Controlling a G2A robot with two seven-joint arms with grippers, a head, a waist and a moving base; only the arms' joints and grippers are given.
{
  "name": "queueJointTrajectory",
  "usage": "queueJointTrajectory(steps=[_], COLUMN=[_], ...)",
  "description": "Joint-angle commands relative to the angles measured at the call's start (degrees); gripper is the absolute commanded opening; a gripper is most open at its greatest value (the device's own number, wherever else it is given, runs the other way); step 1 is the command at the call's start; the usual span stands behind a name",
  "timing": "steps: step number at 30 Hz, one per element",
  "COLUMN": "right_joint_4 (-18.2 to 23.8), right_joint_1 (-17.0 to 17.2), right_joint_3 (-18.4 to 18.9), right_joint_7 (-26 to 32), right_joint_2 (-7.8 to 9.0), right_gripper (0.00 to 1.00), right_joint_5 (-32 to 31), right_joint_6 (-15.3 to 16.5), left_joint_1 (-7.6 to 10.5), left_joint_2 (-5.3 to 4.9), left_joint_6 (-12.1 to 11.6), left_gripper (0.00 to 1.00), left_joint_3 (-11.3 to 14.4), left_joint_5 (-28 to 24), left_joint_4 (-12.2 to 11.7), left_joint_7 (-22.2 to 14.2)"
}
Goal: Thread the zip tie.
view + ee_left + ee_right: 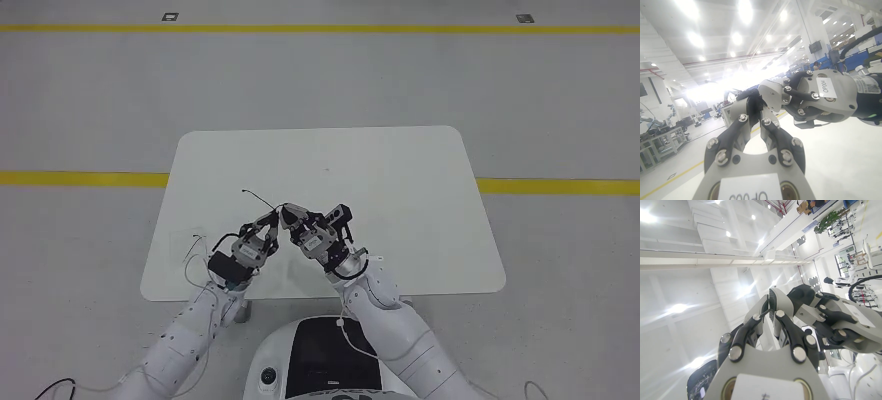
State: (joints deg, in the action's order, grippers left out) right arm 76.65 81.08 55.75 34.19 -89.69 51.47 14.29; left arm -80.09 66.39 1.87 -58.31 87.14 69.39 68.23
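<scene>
Two grippers meeting tip to tip above the near left part of the white tabletop [400, 170], seen from above and from each wrist.

The left gripper [273, 213] comes in from the near left corner and the right gripper [291, 212] from the near edge, so the fingertips form a peak pointing away from the robot. The zip tie [258, 200] is a thin black strip. One end sits at the joined tips. The free tail curves out over the tabletop toward the far left, touching nothing else.

In the right wrist view the right gripper [769, 306] has its jaws drawn narrow, with a short length of the zip tie [765, 312] pinched between the ribbed pads. In the left wrist view the left gripper [755, 107] also has narrow jaws, closed on dark material at the tips, with the right gripper [763, 94] pressed just beside them.

Both grippers are close to the near edge and nearer the left edge than the right. Bare tabletop extends beyond them to the far edge and across to the right side. A yellow floor line [80, 178] passes behind the tabletop.
</scene>
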Motion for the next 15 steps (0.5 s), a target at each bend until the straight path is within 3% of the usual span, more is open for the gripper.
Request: queueJointTrajectory(steps=[1,15], right_joint_4=[0.0,0.3], right_joint_1=[0.0,-0.3], right_joint_3=[0.0,-0.1], right_joint_7=[0.1,0.0], right_joint_2=[0.01,0.05], right_gripper=[0.0,0.0], right_joint_5=[0.1,0.2], right_joint_6=[0.1,0.3], left_joint_1=[0.07,0.22], left_joint_2=[-0.02,-0.22], left_joint_6=[-0.3,-1.4], left_gripper=[0.0,0.0], left_joint_3=[0.0,0.1], left_joint_5=[0.3,2.5], left_joint_4=[-0.1,-0.4], left_joint_7=[-0.1,-1.2])
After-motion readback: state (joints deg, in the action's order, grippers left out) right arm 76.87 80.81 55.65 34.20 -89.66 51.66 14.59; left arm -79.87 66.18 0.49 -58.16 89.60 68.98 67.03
